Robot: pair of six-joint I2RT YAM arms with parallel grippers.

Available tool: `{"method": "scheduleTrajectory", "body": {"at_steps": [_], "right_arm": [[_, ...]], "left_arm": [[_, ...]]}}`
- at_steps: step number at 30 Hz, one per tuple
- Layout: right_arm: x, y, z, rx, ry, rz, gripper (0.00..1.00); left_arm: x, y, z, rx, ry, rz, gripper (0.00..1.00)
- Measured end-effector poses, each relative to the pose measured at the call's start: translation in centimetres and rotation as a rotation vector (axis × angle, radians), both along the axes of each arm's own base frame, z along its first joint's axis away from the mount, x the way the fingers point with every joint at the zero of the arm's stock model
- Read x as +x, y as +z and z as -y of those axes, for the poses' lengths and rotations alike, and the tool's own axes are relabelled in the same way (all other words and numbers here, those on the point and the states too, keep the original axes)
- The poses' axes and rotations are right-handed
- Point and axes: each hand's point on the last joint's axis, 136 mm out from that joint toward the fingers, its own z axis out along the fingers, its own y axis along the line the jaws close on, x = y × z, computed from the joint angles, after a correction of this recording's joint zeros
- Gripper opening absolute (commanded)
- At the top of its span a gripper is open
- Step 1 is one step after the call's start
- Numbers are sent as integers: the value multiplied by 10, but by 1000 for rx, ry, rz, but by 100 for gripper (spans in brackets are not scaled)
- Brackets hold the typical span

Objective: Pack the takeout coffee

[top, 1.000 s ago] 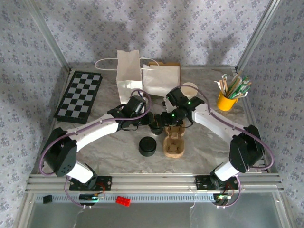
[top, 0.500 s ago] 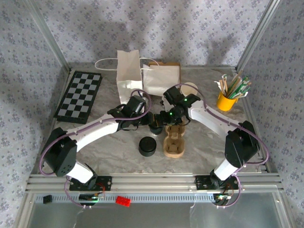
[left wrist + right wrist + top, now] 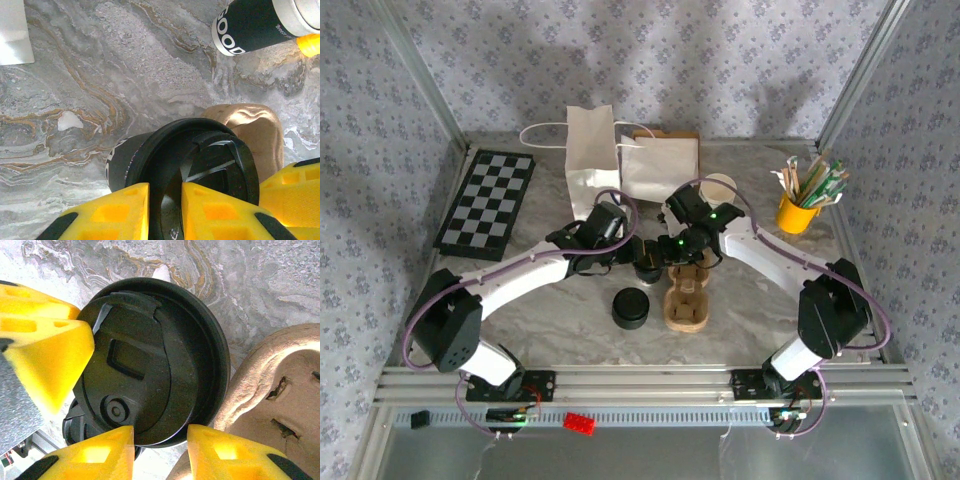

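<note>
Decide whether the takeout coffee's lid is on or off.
On. The black lid caps the takeout coffee, sitting over its dark wall. Whether it is snapped fully down cannot be told.

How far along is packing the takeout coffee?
Done: the round black plastic lid sits on the dark-banded paper cup. In hand: left gripper and right gripper straddle its rim. Remaining: cup is outside the brown pulp carrier and white paper bags.
</note>
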Motion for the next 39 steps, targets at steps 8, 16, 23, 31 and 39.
{"method": "scheduleTrajectory", "body": {"at_steps": [8, 16, 23, 31, 39], "right_arm": [[-2, 8, 5, -23, -14, 5, 46], [34, 38, 13, 21, -82, 60, 42], [55, 26, 3, 18, -56, 42, 37], [62, 11, -5, 8, -37, 9, 33], [65, 11, -10, 40, -20, -1, 25]], "left_arm": [[2, 2, 2, -8, -3, 10, 23], [3, 2, 4, -6, -12, 20, 22], [3, 2, 4, -2, -20, 26, 22], [3, 2, 4, -2, -20, 27, 22], [4, 2, 5, -1, -22, 27, 22]]}}
